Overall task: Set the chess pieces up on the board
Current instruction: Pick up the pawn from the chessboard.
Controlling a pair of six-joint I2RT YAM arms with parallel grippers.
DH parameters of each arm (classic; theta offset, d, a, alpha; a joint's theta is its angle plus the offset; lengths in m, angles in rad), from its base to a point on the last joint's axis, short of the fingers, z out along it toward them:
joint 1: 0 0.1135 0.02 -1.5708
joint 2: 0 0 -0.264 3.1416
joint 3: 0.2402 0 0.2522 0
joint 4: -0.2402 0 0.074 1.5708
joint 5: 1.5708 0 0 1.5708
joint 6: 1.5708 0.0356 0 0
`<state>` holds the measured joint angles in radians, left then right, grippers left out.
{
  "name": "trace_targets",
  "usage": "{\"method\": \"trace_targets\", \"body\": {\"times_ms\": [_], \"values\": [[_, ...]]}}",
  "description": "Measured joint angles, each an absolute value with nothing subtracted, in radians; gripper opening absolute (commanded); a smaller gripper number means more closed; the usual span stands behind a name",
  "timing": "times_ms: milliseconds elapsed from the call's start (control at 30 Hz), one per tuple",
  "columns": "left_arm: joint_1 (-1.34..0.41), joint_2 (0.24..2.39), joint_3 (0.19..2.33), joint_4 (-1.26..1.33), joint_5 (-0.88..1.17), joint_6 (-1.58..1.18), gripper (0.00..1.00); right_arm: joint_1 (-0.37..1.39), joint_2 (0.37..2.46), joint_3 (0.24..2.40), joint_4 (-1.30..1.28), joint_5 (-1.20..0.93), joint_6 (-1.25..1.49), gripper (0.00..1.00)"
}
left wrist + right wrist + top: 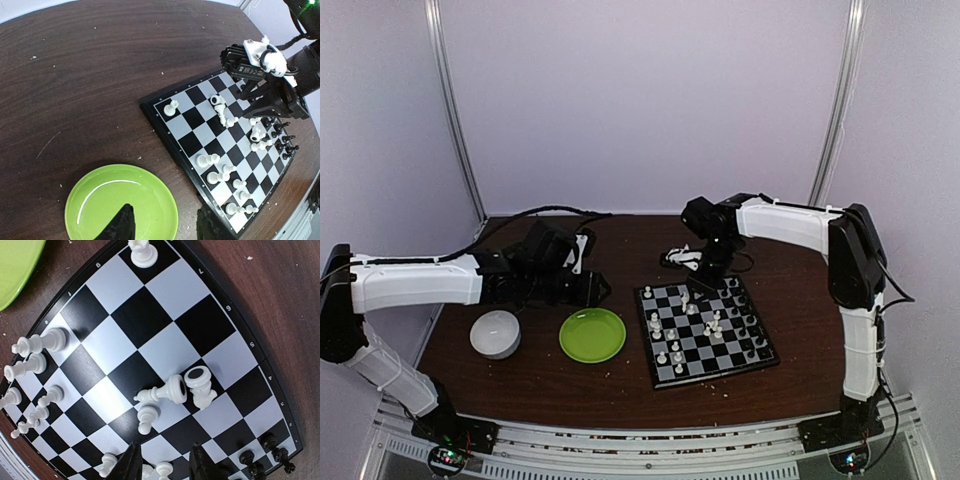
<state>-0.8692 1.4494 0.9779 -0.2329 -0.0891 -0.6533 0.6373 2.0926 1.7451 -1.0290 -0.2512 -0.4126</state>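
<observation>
Top external view: a dark wooden tabletop [540,385] lies under both arms.
board [715,373]: right of centre on the tabletop, slightly askew, just right of the green plate [592,335].
white bowl [495,333]: left of the plate, near it.
white chess pieces [670,350]: mostly along the board's left side, with a few mid-board.
black chess pieces [753,335]: along the board's right edge.
right claw [700,290]: low over the board's far part.
left claw [597,289]: above the tabletop, just beyond the plate's far rim.
Left wrist view: the left claw's fingers stand well apart over the plate, with nothing between them.
corner rook [171,106]: upright by the board's far-left corner.
toppled white piece [218,101]: on its side in the board's far half.
Right wrist view: the right claw is partly open, close above the board. Small white pieces show in the gap at the bottom edge, none visibly pinched.
second fallen white piece [165,391]: lying flat, its base touching the toppled white piece.
</observation>
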Motion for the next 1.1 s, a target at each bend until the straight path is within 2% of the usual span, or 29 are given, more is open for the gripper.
{"method": "trace_targets", "body": {"times_ms": [133, 267, 733, 1100], "values": [[-0.871, 1.464, 0.978, -0.233, -0.086, -0.653, 0.43, 0.651, 2.093, 1.741, -1.032, -0.269, -0.414, 0.39], [-0.871, 1.468, 0.98, -0.234, -0.085, -0.653, 0.43, 0.657, 2.101, 1.741, -1.033, -0.274, -0.413, 0.38], [-0.871, 1.468, 0.988, -0.233, -0.085, -0.653, 0.43, 0.662, 2.181, 1.768, -1.055, -0.281, -0.397, 0.1], [-0.871, 1.48, 0.99, -0.233, -0.083, -0.653, 0.43, 0.669, 2.177, 1.782, -1.073, -0.292, -0.392, 0.07]]}}
